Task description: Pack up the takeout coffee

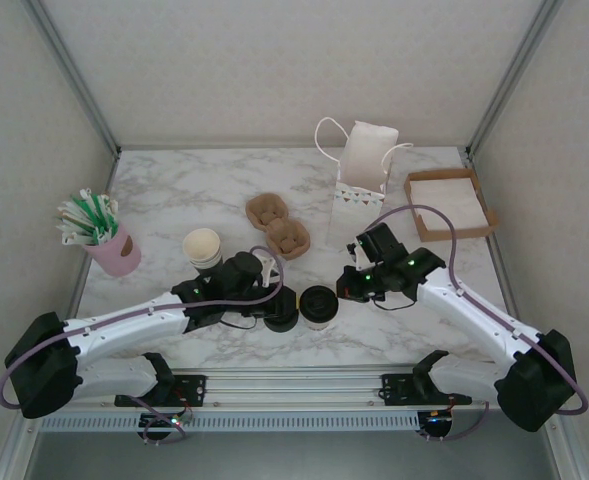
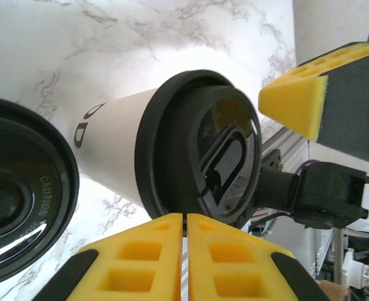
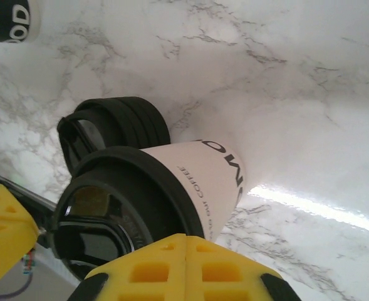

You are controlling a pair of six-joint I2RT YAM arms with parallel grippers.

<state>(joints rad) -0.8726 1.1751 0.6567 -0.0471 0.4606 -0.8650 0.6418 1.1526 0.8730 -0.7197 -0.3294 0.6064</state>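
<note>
**Overhead view.** The takeout coffee [image 1: 318, 304], a white paper cup with black lettering under a round black plastic lid, stands upright on the white marble counter [image 1: 174, 190]. It is near the counter's front edge, between my two arms. Just to its left is a low pile of black plastic lids [image 1: 281, 311]. The left arm [image 1: 124, 322] reaches in from the left and ends at that pile. The right arm [image 1: 469, 305] reaches in from the right and ends just beside the coffee.

**Left wrist view.** I see the left fingers [image 2: 137, 254], faced with yellow foam pads, pressed together along a hairline seam with nothing between them. The coffee's lid faces the camera just beyond them. The pile of lids meets the side of the cup in this view.

**Right wrist view.** The right fingers [image 3: 150, 273] are likewise closed pad to pad and empty. They sit close under the lid's rim, with the pile of lids behind the cup.

**Background, overhead view.**
- Behind the left arm stands a stack of lidless cream-rimmed paper cups [image 1: 202, 247].
- At far left is a pink cup of green-and-white sachets [image 1: 109, 245].
- Toward the middle lies a brown pulp carrier with two cup wells [image 1: 277, 224].
- A white paper bag with handles [image 1: 364, 165] stands upright at the rear.
- To its right is a brown tray of white napkins [image 1: 449, 203].
</note>
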